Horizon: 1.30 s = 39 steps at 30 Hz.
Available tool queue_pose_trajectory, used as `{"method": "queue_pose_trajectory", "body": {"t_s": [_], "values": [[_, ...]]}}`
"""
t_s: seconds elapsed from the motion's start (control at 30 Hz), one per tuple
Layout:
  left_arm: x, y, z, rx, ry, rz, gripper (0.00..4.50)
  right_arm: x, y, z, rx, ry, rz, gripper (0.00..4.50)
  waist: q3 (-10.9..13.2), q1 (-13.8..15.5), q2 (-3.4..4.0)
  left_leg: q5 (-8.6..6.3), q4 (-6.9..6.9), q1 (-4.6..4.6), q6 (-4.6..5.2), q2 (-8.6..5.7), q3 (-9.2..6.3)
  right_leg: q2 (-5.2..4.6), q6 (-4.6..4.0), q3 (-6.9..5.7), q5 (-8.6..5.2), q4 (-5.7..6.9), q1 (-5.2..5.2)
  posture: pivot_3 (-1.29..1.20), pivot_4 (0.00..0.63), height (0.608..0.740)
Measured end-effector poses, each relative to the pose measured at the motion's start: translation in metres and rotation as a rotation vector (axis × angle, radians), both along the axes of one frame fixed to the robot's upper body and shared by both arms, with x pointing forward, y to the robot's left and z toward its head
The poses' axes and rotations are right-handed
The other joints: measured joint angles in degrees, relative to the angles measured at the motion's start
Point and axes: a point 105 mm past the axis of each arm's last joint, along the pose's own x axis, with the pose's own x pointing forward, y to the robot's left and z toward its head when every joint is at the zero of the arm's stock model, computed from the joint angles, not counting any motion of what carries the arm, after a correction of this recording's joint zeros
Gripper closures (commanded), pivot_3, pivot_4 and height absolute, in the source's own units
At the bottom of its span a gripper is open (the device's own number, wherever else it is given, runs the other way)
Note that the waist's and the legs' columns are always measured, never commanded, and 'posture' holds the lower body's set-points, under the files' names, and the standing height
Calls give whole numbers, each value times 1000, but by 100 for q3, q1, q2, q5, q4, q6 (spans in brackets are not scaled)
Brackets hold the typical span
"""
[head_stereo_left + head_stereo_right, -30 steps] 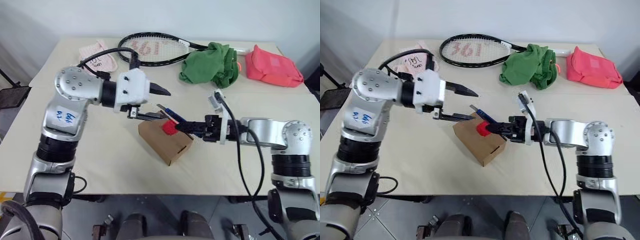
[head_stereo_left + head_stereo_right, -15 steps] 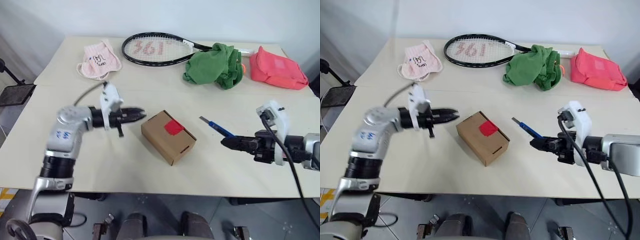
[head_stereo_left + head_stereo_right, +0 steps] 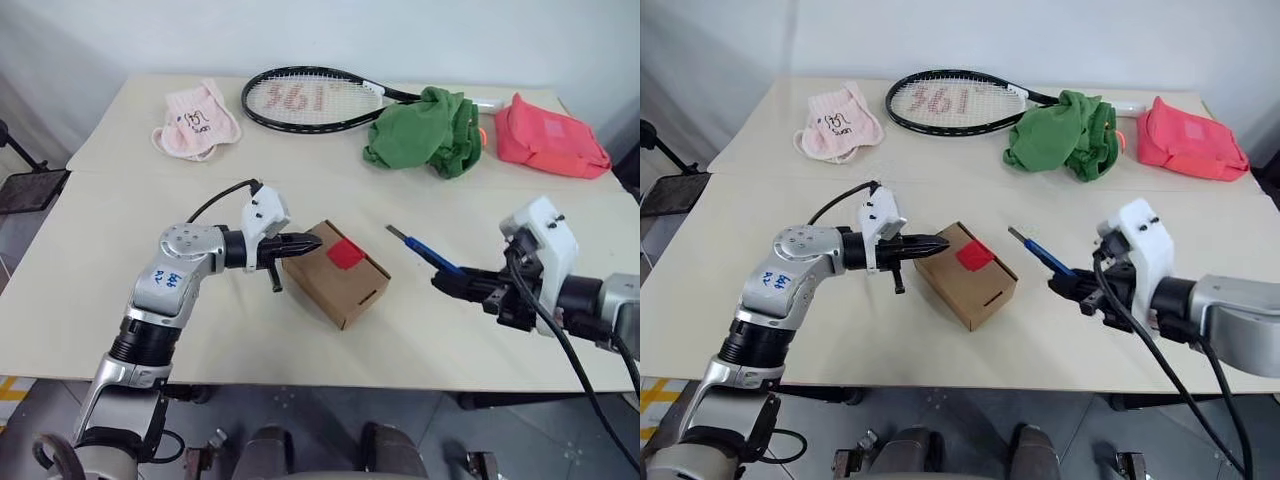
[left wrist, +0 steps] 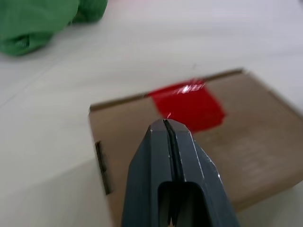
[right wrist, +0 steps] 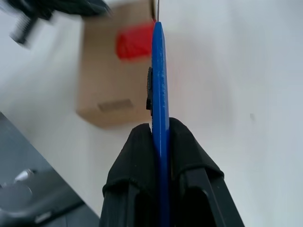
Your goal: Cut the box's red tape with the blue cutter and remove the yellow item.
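Observation:
The brown cardboard box [image 3: 338, 279] sits mid-table with its flaps shut and the red tape [image 3: 347, 254] across its top. My left gripper [image 3: 310, 242] is shut and empty. Its tips [image 4: 164, 125] lie over the box's left top edge, just short of the red tape [image 4: 189, 104]; contact cannot be judged. To the right of the box, my right gripper [image 3: 452, 285] is shut on the blue cutter [image 3: 426, 251]. The cutter's blade tip points toward the box across a gap. In the right wrist view the cutter [image 5: 160, 71] runs straight out between the fingers. The yellow item is hidden.
At the back of the table lie a tennis racket [image 3: 310, 98], a green cloth [image 3: 420, 130], a coral-pink pouch [image 3: 550, 138] and a pink cloth [image 3: 197, 122]. The table's front edge [image 3: 330, 385] runs just below the box.
My left gripper has shut, dropped from above the box and come in to its left edge. My right gripper has drawn the cutter back from the tape to the right.

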Motion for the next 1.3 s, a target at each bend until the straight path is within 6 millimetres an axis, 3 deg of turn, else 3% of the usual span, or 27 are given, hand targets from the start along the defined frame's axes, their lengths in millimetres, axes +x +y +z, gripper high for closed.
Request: {"method": "queue_pose_trajectory", "body": {"t_s": [0.17,0.6,0.83,1.3], "values": [[1,-4,-7,46,15,-1,4500,7,21,-10,-96,92,60,4417,0,26,0,0,1,-8,0,0,-7,-1,0,-7,0,-3,-1,0,150,740],[3,-6,-4,94,-9,12,4500,43,44,-13,-115,158,30,4417,0,3,0,0,1,-13,0,0,-3,-1,0,-8,0,-1,-8,0,150,740],[-1,-9,-5,105,-7,18,4500,56,42,-21,-166,190,-46,4417,0,11,0,0,1,-15,0,0,-4,-1,0,-10,0,1,-9,0,150,740],[-6,-7,-6,131,14,65,4500,59,43,-29,-190,216,-58,4417,-1,5,1,0,1,-11,0,1,-2,-1,0,-6,0,3,-9,0,150,740]]}}
